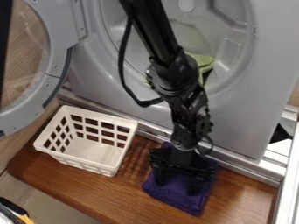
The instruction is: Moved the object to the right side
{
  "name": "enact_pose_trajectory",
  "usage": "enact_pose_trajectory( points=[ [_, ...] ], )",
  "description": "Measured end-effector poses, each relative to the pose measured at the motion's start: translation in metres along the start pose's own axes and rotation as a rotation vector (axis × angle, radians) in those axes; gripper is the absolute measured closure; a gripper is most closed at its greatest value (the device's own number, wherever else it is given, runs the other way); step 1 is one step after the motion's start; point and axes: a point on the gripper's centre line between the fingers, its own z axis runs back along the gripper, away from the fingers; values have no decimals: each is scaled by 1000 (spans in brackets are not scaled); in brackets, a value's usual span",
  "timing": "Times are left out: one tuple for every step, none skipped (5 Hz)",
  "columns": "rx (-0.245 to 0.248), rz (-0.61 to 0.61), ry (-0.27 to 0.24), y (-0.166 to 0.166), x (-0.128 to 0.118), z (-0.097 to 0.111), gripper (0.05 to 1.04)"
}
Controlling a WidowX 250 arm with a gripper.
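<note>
One purple cloth [178,202] is lying on the wooden surface [70,186], right of the white basket [102,168] and on the near side of the washer [245,127]. The black gripper [175,183] is hanging over the cloth, its two fingers standing apart. Farther back, a green cloth [203,60] is resting in the washer's round opening.

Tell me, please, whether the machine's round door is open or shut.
Open: the door stands out to the picture's left, leaving the drum exposed, with a green cloth visible at its opening.
</note>
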Motion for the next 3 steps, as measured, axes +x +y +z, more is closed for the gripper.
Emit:
enact_pose_trajectory(
  points=[
    [-18, -54, -11, -17, -2, 1, 83],
    [-38, -133, -28, -41, -3, 3, 83],
    [-54, -197, -31, -61, -5, 4, 83]
  ],
)
